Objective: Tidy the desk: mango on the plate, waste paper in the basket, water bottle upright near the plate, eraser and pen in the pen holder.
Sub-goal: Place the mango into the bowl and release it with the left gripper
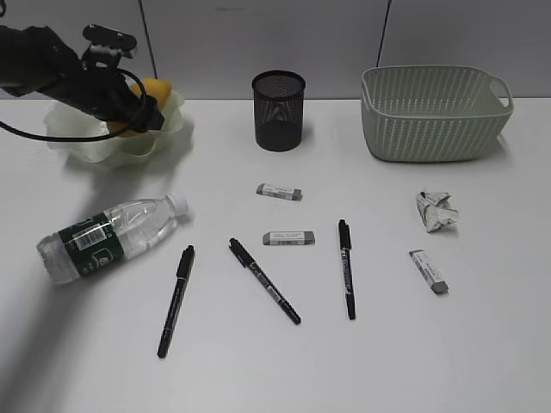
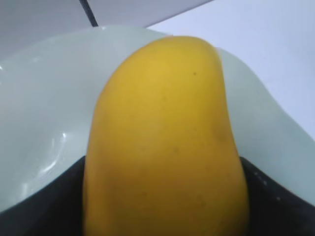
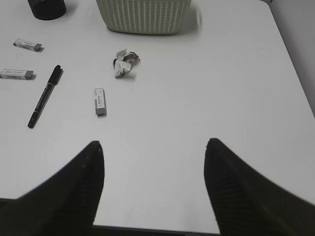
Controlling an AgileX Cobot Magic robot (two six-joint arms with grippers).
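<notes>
The left claw grips the mango between its fingers, low over the plate at far left; the right claw hangs open.

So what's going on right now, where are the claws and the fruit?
Left gripper closed around mango, over the plate. Right gripper open, empty, above bare table. Water bottle lying flat, paper not binned. Nothing blocking.

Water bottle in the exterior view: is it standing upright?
No, the water bottle lies on its side on the table, cap pointing toward the pen holder.
</notes>
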